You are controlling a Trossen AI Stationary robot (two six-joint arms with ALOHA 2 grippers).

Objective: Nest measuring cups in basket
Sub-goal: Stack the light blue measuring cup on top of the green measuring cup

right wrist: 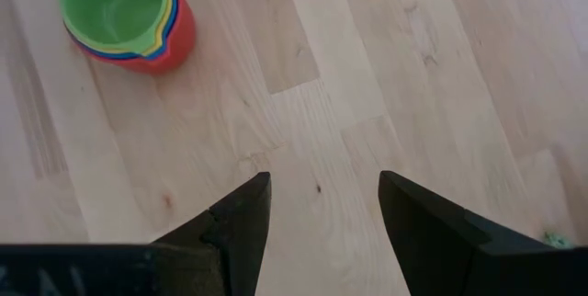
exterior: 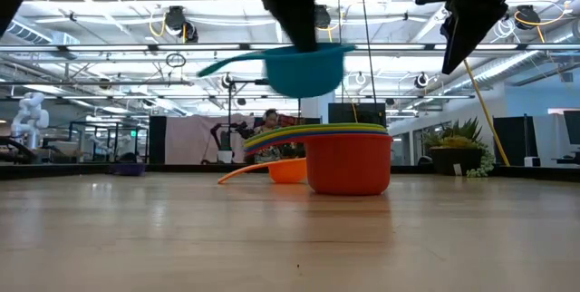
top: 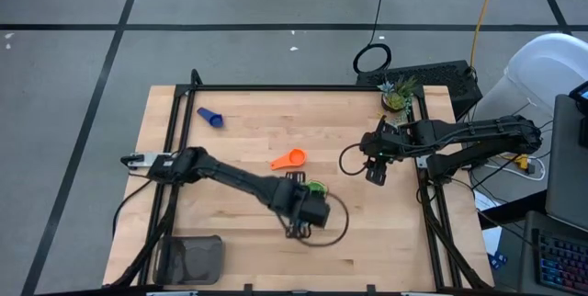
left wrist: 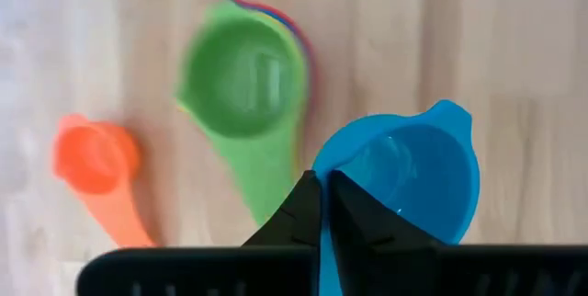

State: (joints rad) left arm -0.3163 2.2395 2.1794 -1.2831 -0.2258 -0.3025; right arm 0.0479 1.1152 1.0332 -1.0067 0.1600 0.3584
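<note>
Your left claw (left wrist: 322,206) is clamped on the rim of the light blue cup (left wrist: 413,178), holding it in the air just beside the nested stack (exterior: 349,158) on the bench (top: 239,140) so it can drop in on top. The right claw (right wrist: 323,213) waits open nearby, while the basket (top: 191,259) sits empty at the bench's near left corner

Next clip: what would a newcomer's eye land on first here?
The light blue cup hanging in the air, pinched by the shut left gripper just above the nested stack at mid-table, green cup innermost. Next, the lone orange cup lying beside the stack, and the right gripper open over bare wood to the right.
</note>
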